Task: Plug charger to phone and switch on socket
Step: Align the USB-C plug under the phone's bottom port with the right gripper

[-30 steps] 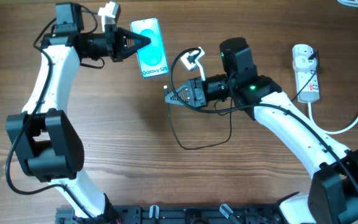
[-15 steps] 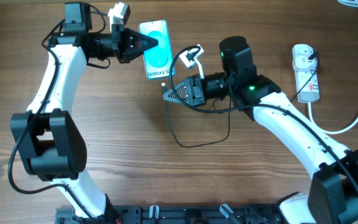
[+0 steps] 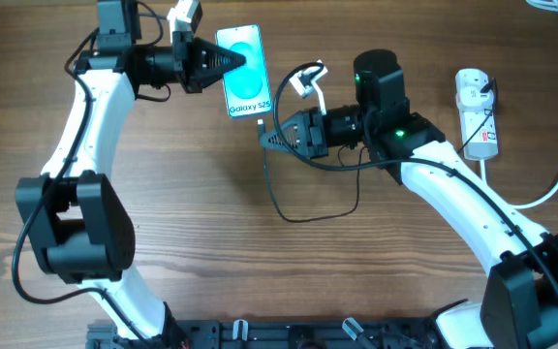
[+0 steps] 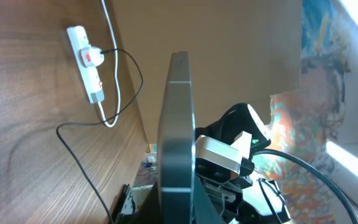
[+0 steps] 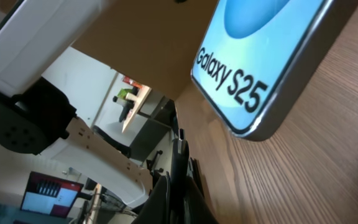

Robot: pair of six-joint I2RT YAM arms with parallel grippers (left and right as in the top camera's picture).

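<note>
Toward the upper left of the tabletop, the phone is pinched at its left long edge by the left claw. In the left wrist view it is seen edge-on between the fingers. Its teal-and-white screen is turned upward, and "Galaxy S25" is printed at the near end. Just below that end, the plug tip of the charger is held by the right claw, whose fingers are pressed together on it. The tip is held just short of the phone's end; it is not plugged in yet. From the claw the thin black cable is looped down across the wood and back up under the right arm. Well apart, at the far right, the socket is laid lengthwise, with red markings on it and an adapter plugged in at its far end. A white cable is curved past it on the right.
</note>
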